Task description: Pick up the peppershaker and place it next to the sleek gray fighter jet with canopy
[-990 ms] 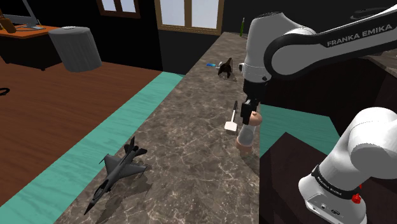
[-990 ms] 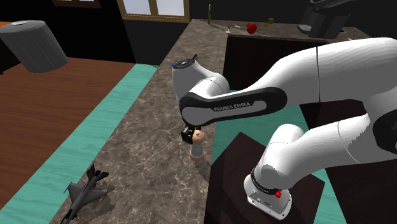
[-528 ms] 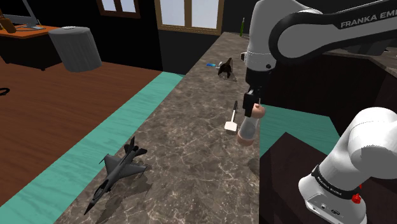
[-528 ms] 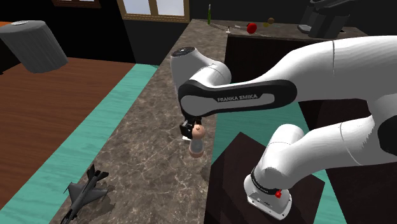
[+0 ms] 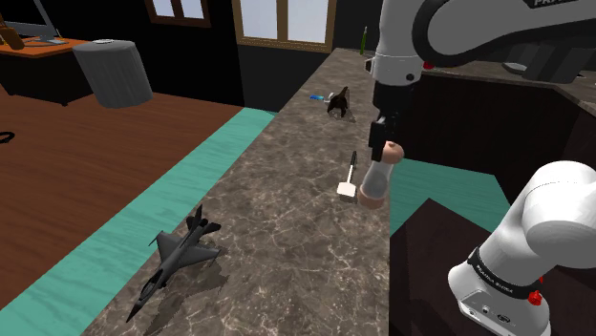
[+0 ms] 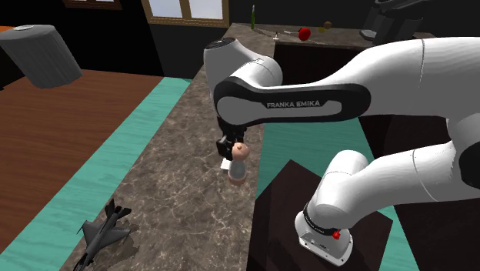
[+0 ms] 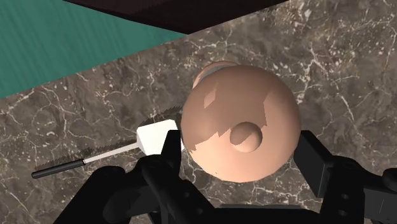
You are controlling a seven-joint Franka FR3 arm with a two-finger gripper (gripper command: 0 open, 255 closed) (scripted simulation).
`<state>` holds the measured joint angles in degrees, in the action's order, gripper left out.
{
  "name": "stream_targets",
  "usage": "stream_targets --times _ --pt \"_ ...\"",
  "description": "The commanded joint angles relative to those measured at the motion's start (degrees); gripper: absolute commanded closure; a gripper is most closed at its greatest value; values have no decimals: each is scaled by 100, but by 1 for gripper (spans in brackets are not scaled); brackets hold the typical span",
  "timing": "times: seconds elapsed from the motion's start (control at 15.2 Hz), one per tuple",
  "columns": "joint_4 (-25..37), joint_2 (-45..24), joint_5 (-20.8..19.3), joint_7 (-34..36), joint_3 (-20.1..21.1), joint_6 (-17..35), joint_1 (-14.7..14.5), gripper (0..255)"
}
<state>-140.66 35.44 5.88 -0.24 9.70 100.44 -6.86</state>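
Note:
The pepper shaker (image 5: 375, 179), with a rounded tan top and a grey body, hangs just above the marble counter (image 5: 287, 229), and my gripper (image 5: 384, 145) is shut on its top. From the second exterior view the shaker (image 6: 238, 164) hangs below the gripper (image 6: 231, 148). In the wrist view the black fingers (image 7: 170, 151) clasp the tan dome (image 7: 238, 121) from both sides. The dark grey fighter jet (image 5: 178, 255) rests on the counter well towards the shoulder view's lower left, far from the shaker; the same jet (image 6: 100, 229) shows in the second exterior view.
A white-headed tool with a thin black handle (image 5: 348, 180) lies on the counter just beside the shaker. A small dark figure (image 5: 336, 102) stands farther back. The dark stand (image 5: 430, 277) is at the lower right. A teal strip (image 5: 115, 248) edges the counter, and a grey bin (image 5: 113, 72) stands on the wooden floor.
The gripper has risen with the pepper shaker in it, lifting the shaker off the counter. The jet and the white tool have not moved.

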Motion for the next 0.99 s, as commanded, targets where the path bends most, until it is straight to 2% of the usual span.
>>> stream_targets --times 0.0,0.92 --pt "158 18 -3 15 -4 -176 -2 255" --pt "1294 -64 -70 38 -78 -1231 32 255"
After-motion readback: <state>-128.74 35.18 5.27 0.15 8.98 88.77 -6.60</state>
